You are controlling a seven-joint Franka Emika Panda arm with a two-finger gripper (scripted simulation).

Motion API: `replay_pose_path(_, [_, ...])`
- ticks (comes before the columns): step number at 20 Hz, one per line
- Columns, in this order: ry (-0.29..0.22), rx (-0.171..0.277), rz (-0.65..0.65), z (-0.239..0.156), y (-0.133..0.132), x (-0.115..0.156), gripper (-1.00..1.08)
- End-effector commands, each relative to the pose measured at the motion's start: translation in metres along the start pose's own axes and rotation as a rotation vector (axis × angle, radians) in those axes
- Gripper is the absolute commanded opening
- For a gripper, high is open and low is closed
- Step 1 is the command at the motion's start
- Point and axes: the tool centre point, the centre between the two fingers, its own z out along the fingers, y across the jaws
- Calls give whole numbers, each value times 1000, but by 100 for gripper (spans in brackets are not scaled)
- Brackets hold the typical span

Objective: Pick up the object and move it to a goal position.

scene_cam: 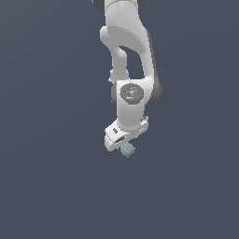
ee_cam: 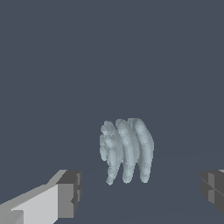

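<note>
Plain slate-grey ground, ridged object point(ee_cam: 127, 151) long axis between wide-spread gripper point(ee_cam: 142, 194) fingers point(ee_cam: 70, 194).

The exterior view looks from high up, at a distance, onto the arm point(scene_cam: 128, 70). The wrist view sits close behind the pincer point(ee_cam: 140, 192). Both show the object point(scene_cam: 127, 149).

Matt, ridged pale blue-grey object point(ee_cam: 127, 148); smooth white arm point(scene_cam: 128, 51) casing; flat dark-grey ground point(scene_cam: 46, 140)
</note>
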Motion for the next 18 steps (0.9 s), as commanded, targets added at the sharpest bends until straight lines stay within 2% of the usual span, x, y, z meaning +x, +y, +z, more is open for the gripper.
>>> replay_pose_path(1, [0, 1, -44, 6, -1, 2, 100])
replay_pose_path(8, [0, 4, -103, 14, -2, 5, 100])
replay_pose_path(13, [0, 4, -101, 16, -2, 5, 100])
replay_pose_path(18, [0, 4, -104, 34, -2, 5, 100])
